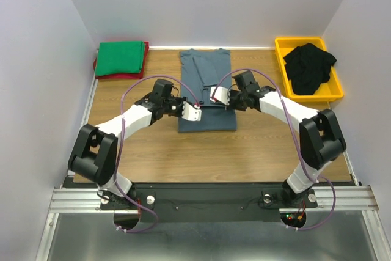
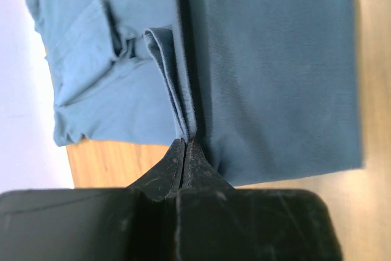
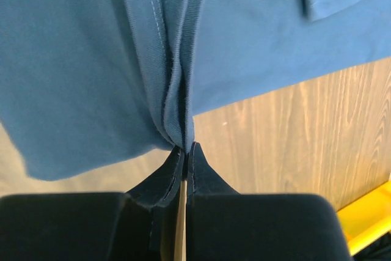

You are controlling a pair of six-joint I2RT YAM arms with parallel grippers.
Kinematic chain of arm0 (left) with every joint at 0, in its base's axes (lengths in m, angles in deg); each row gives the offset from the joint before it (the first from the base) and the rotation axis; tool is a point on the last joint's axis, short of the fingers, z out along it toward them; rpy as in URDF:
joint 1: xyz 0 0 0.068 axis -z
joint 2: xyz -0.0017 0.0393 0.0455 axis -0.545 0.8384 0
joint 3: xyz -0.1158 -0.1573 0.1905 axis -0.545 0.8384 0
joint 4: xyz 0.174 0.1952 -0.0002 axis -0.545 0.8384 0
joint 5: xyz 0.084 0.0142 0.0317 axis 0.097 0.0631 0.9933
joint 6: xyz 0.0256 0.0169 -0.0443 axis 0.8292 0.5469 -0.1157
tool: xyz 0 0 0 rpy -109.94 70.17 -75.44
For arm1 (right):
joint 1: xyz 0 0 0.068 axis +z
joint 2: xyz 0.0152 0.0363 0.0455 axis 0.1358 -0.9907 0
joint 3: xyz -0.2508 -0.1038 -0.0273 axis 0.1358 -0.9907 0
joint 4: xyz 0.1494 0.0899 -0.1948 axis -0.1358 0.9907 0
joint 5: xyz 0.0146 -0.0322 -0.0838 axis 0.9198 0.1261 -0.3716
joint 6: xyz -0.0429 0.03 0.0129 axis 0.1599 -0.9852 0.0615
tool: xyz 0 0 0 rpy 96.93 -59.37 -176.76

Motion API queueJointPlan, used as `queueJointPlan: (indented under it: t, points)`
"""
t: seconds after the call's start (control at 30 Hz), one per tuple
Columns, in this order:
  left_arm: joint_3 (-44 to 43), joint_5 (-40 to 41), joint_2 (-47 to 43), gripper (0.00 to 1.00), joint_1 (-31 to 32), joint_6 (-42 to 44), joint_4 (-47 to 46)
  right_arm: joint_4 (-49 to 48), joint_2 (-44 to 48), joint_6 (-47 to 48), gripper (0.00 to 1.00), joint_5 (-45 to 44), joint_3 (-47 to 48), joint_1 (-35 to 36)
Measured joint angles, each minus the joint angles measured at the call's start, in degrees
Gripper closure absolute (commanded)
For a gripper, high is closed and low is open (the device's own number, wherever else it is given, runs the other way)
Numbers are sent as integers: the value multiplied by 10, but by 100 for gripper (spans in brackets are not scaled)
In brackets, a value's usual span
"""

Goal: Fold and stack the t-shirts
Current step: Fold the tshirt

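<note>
On the wooden counter (image 1: pixel 153 145), a blue-grey shirt (image 1: pixel 206 71) lies partly folded at centre. A green shirt (image 1: pixel 122 58) sits folded atop a red shirt (image 1: pixel 98 67) in the far-left corner — black shirts (image 1: pixel 310 65) fill the yellow bin (image 1: pixel 278 50) far right. The left hand (image 2: pixel 185 145) and right hand (image 3: pixel 185 147) each pinch tight on the blue-grey shirt's bunched edge.

A wooden counter (image 1: pixel 153 151) with pale grain fills the middle, closed in by plain white walls (image 1: pixel 208 4) on three sides. A yellow plastic bin (image 1: pixel 280 59) sits at its far right corner. A metal rail (image 1: pixel 79 198) runs along the near edge.
</note>
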Motion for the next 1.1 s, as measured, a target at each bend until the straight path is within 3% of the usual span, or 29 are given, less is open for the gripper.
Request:
queueJointPlan:
  t: [0.53,0.57,0.6,0.63,0.7,0.77,0.9,1.1]
  points:
    - [-142,-24,170,100,-56,36,-5,-7,-160,34,98,31,158,-51]
    - [-148,-24,178,99,-57,36,-6,-8,-168,35,95,32,165,-52]
    - [-154,-24,187,91,-58,37,-9,-8,-175,37,91,33,171,-53]
    - [-158,-24,193,85,-60,37,-11,-7,-181,38,79,33,176,-54]
    - [-166,-22,209,70,-62,36,-21,-7,-195,37,66,31,187,-55]
    - [-174,-16,224,66,-64,26,-30,-7,-207,33,53,24,200,-55]
    - [-187,-4,230,59,-75,-7,-39,-6,-220,10,50,5,236,-61]
    - [-193,-6,187,58,-95,-127,-47,-14,-188,-56,49,-6,254,-74]
